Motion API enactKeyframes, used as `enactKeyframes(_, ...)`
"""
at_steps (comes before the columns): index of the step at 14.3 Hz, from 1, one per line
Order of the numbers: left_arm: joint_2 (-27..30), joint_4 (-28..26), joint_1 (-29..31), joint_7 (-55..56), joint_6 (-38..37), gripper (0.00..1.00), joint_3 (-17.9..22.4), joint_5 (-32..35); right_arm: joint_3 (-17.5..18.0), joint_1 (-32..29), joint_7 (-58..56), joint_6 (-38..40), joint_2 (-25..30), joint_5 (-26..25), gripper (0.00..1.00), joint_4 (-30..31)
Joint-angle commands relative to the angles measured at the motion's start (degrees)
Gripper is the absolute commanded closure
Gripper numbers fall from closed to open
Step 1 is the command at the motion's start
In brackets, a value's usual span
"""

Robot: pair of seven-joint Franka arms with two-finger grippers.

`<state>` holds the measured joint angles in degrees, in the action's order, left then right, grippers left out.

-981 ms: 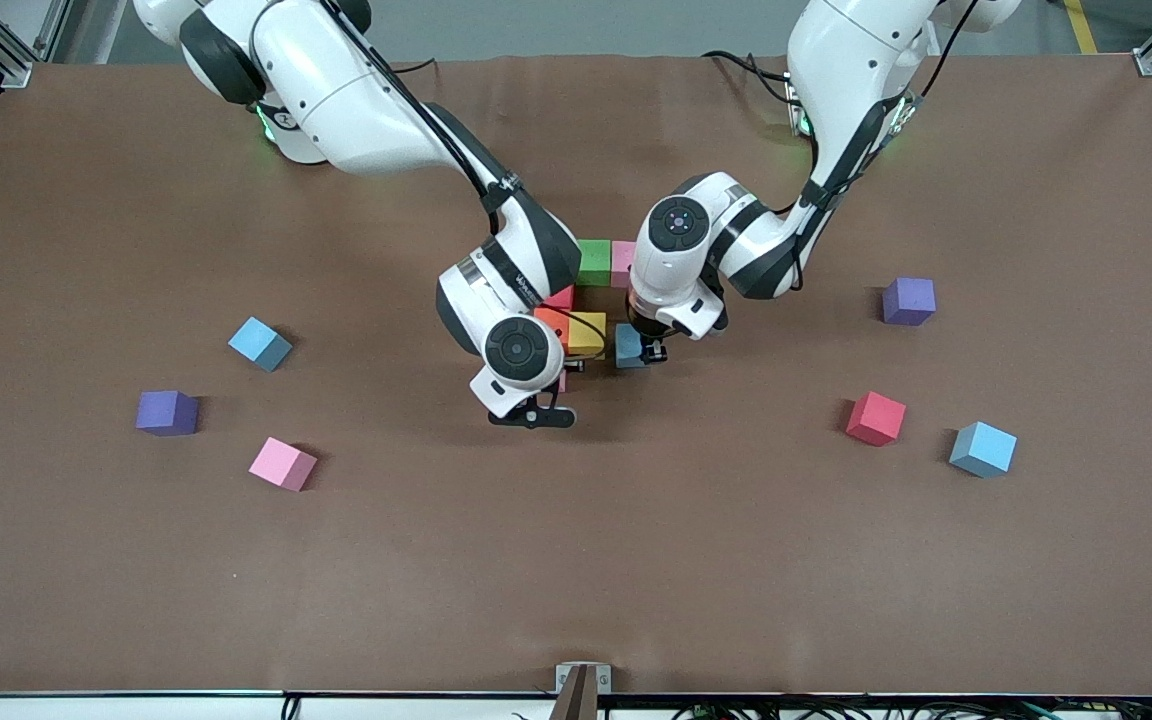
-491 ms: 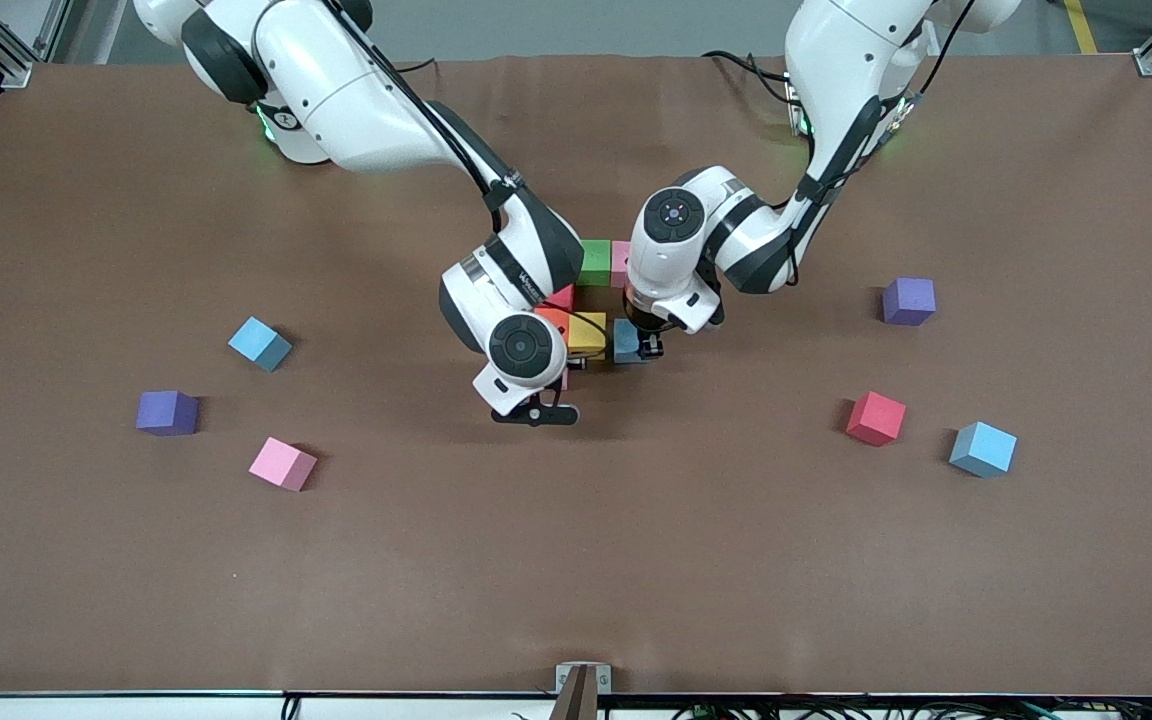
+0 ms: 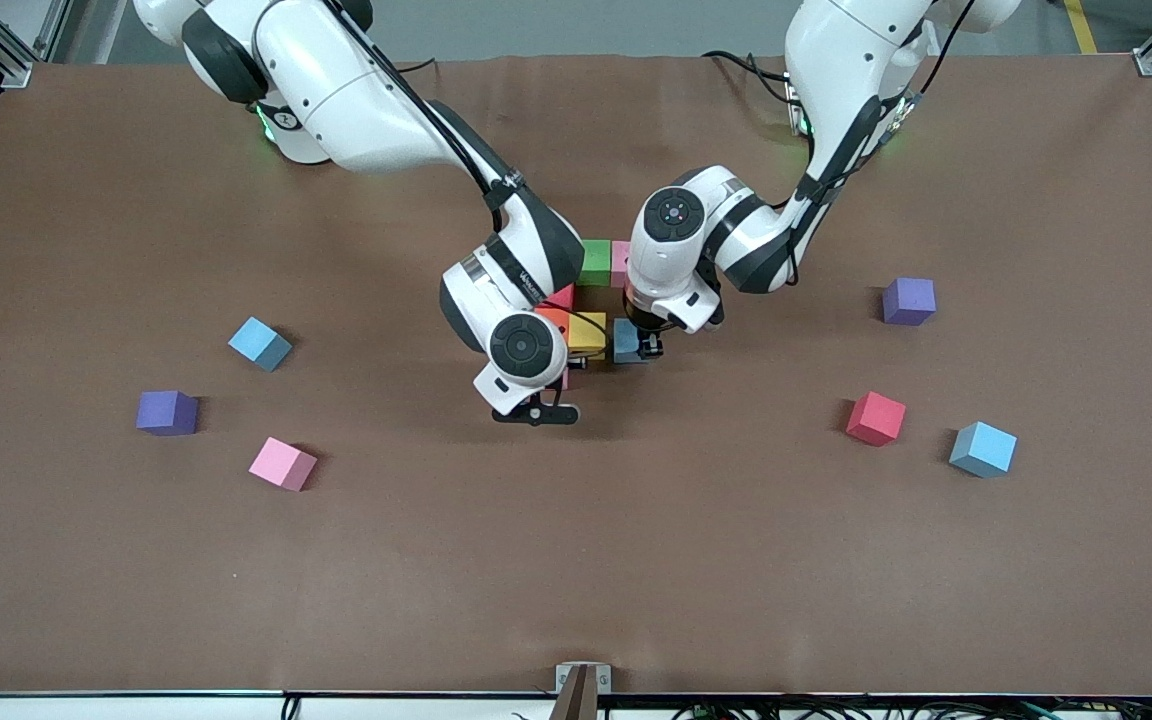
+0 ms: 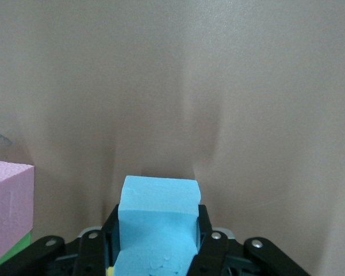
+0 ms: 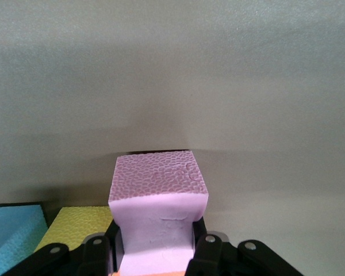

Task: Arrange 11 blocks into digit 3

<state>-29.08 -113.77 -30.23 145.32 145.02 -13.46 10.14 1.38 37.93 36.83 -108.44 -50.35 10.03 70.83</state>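
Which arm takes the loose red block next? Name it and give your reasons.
Left, probably. The red block lies toward the left arm's end of the table. For now both are busy at the figure: the left gripper is shut on a light blue block, the right gripper on a pink block.

Lt blue cube [image 4: 157, 221], pink cube [image 5: 158, 215], brown table [image 3: 576, 560].

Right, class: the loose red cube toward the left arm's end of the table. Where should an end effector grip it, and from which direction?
Take the red cube from straight above, pads on two opposite upright faces. It sits flat with its top face showing, turned slightly askew to the table edge, so the wrist should rotate to match. The light blue cube beside it stands apart, so there looks to be room on every side.
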Motion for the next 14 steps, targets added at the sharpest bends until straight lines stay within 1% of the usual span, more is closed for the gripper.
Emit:
enactKeyframes(1, 1.13, -1.28, -0.71, 1.29, 1.23, 0.84, 0.18, 1.47, -0.59, 0.83, 0.96, 0.51, -0.36, 0.69, 0.6, -0.7)
enactKeyframes(11, 0.34, -1.01, -1.5, 1.29, 1.67, 0.84, 0.18, 1.38, -0.59, 0.92, 1.23, 0.07, -0.36, 0.95, 0.6, -0.7)
enactKeyframes(14, 0.16, -1.1, -1.5, 1.37, 2.38, 0.84, 0.18, 1.38, -0.59, 0.92, 1.4, -0.02, -0.36, 1.04, 0.6, 0.18)
